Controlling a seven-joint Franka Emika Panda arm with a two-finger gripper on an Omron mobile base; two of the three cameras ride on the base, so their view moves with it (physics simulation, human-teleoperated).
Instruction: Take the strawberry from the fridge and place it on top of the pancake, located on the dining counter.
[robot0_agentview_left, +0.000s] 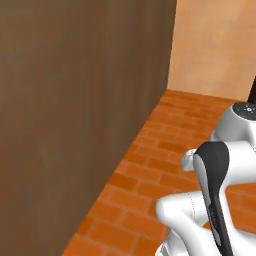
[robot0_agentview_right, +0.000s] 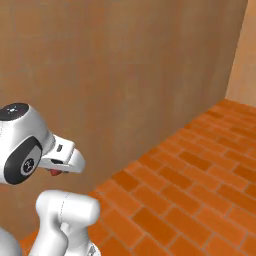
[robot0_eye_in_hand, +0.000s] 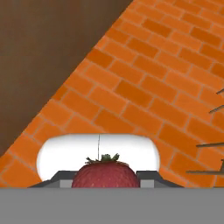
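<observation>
Right now the strawberry (robot0_eye_in_hand: 105, 173) sits squarely between the two dark fingertips of the gripper (robot0_eye_in_hand: 105, 179) in the hand view, its red, dimpled body filling the gap from one tip to the other and its small green leafy crown pointing up in that view. The jaws are drawn in close against the berry's sides, so the claw is about half open and has hold of the strawberry and nothing else. In the right base view a small patch of red, the strawberry (robot0_agentview_right: 54, 172), peeks out just under the white hand, tucked against the gripper (robot0_agentview_right: 60, 167) at the end of the folded arm. The berry is carried in the air; it rests on no surface. Below and beyond it in the hand view lies an orange brick floor (robot0_eye_in_hand: 153, 87), with a dark brown wood panel (robot0_eye_in_hand: 48, 52) running along one side of the bricks. In both base views the same brown panel (robot0_agentview_left: 75, 110) stands tall beside the floor, and a lighter orange wall (robot0_agentview_left: 215, 45) closes off the far end. The arm is bent compactly, well apart from the far wall.
</observation>
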